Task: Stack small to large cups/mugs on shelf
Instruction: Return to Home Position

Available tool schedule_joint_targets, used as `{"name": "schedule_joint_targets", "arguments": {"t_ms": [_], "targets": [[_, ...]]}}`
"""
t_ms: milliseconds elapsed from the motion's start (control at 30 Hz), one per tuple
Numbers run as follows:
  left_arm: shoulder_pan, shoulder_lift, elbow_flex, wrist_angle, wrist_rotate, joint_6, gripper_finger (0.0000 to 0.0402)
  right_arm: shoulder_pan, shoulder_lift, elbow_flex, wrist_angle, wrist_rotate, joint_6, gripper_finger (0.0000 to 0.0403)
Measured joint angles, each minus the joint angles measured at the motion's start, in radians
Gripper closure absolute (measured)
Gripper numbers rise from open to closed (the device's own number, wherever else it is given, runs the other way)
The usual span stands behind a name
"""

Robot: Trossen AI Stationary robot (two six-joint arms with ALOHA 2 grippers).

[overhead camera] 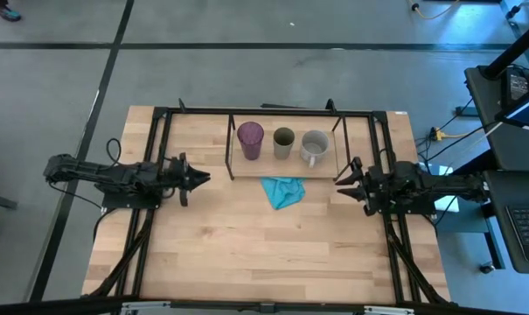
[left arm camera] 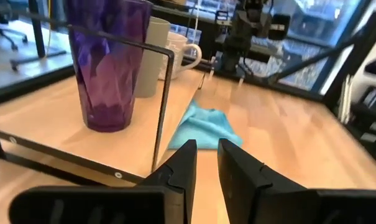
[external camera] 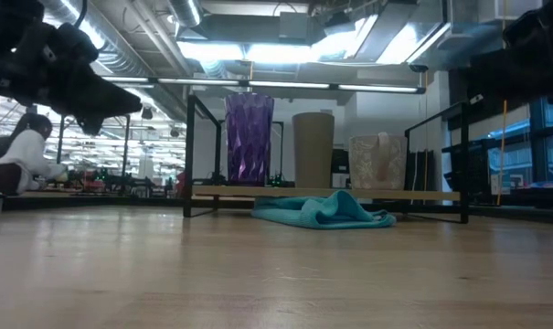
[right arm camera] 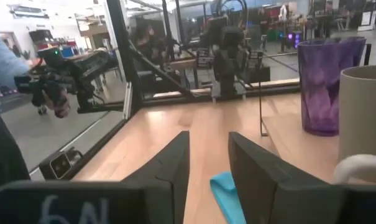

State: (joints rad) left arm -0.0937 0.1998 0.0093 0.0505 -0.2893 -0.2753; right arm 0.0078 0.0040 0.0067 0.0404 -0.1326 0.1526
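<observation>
Tumbler [overhead camera: 250, 140], cup [overhead camera: 283, 143], mug [overhead camera: 314, 147] stand on shelf [overhead camera: 266, 166]; left fingers [left arm camera: 181, 168], right fingers [right arm camera: 169, 165] nearby.

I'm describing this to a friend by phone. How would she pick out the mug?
On the wooden table, a low wire-framed shelf stands near the far edge, holding three vessels in a row. The mug is at the end nearest the right gripper, beside the green cup. Alone among them it has a handle, and it is pale grey.

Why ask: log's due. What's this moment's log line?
shelf: tumbler, cup, mug in row | cloth: table | left gripper: open, empty | right gripper: open, empty
</observation>
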Motion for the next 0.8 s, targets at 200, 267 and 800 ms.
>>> {"name": "schedule_joint_targets", "arguments": {"t_ms": [200, 267, 800], "targets": [[0.0, 0.005, 0.0, 0.0, 0.0, 0.124, 0.0342, 0.0, 0.009, 0.0, 0.001, 0.0, -0.022, 0.0291], [0.0, 0.005, 0.0, 0.0, -0.003, 0.128, 0.0342, 0.0, 0.011, 0.0, 0.0, 0.0, -0.025, 0.0291], [0.0, 0.005, 0.0, 0.002, -0.012, 0.128, 0.0342, 0.0, 0.013, 0.0, 0.0, 0.0, 0.0, 0.0291]]}}
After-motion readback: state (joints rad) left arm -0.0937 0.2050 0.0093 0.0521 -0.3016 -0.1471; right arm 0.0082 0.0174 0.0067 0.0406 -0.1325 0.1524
